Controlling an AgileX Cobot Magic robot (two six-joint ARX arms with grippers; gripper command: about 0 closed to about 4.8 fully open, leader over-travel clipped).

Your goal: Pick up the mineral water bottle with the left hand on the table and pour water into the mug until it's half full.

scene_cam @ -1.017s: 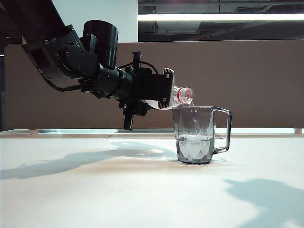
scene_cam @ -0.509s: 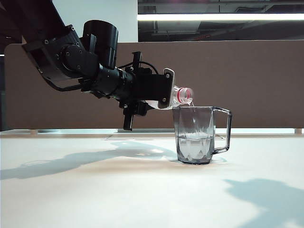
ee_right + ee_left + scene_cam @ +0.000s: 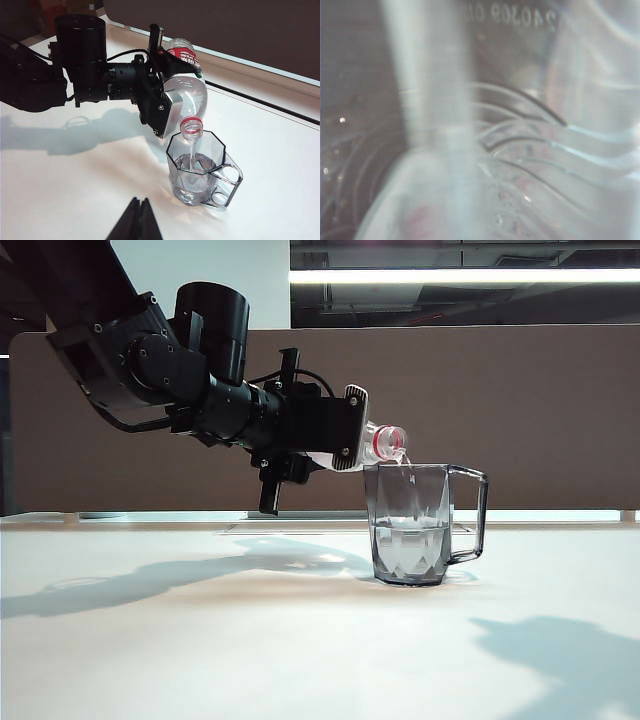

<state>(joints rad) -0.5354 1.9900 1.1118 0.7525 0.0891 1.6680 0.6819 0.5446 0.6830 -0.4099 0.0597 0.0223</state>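
My left gripper (image 3: 352, 430) is shut on the mineral water bottle (image 3: 385, 442), which it holds tilted with its red-ringed mouth over the rim of the mug (image 3: 410, 525). A thin stream of water falls from the bottle (image 3: 192, 97) into the mug (image 3: 197, 170), and water stands in the lower part of the mug. The grey faceted mug rests on the white table (image 3: 200, 640) with its handle away from the left arm. The left wrist view is filled by the blurred clear bottle (image 3: 520, 150). My right gripper (image 3: 140, 201) hangs shut and empty above the table, apart from the mug.
A brown partition (image 3: 540, 410) runs along the table's far edge. The left arm's bulky black joints (image 3: 150, 360) reach in above the table, casting a shadow across it.
The water level in the mug has risen slightly. The left arm, the bottle and the mug keep their places.
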